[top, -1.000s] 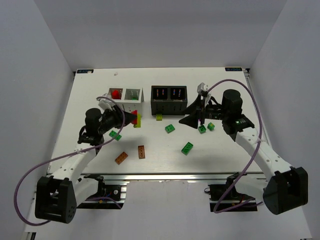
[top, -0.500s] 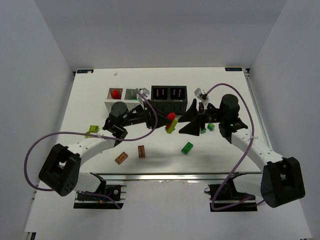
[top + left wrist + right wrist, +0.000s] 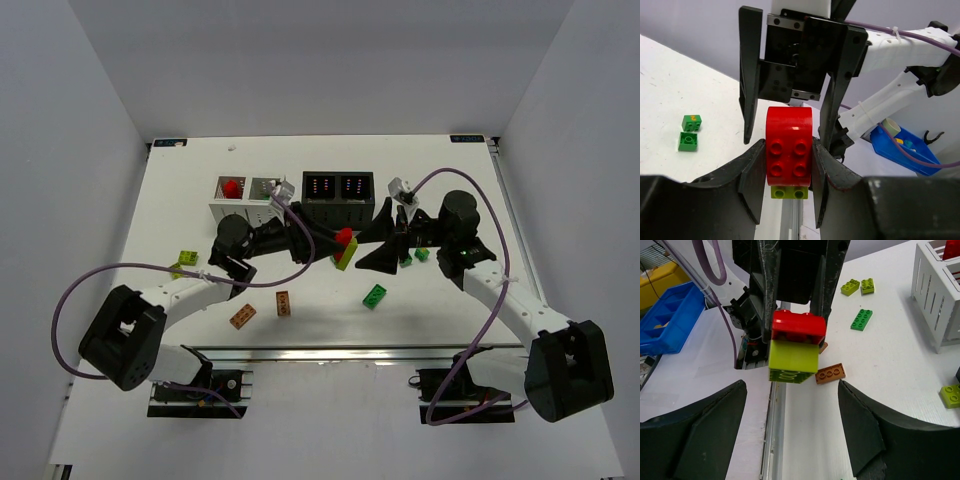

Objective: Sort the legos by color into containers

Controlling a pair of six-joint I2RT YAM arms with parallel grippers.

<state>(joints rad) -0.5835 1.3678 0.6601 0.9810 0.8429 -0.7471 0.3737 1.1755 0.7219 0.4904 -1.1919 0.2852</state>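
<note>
Left hand (image 3: 788, 162) clamped on the red brick (image 3: 788, 149), pads on its two sides. Yellow-green brick (image 3: 789, 192) is stuck beneath it, outside the grip. Stack held off the surface (image 3: 180, 200), straight ahead of the right hand (image 3: 370, 245), whose jaws stand wide open, tips just short of the stack, holding nothing.

Risk: if the right hand closes across the seam rather than on the yellow-green brick alone, the pair likely won't part. An off-centre pull could twist the stack out of the left hand and drop it. Fingertip clash is possible, as the hands face head-on.

Versus a second ago: left hand was by the white container (image 3: 250, 195), right hand already about where it is now. The left has since moved in to meet it. Last half second: barely any change.
</note>
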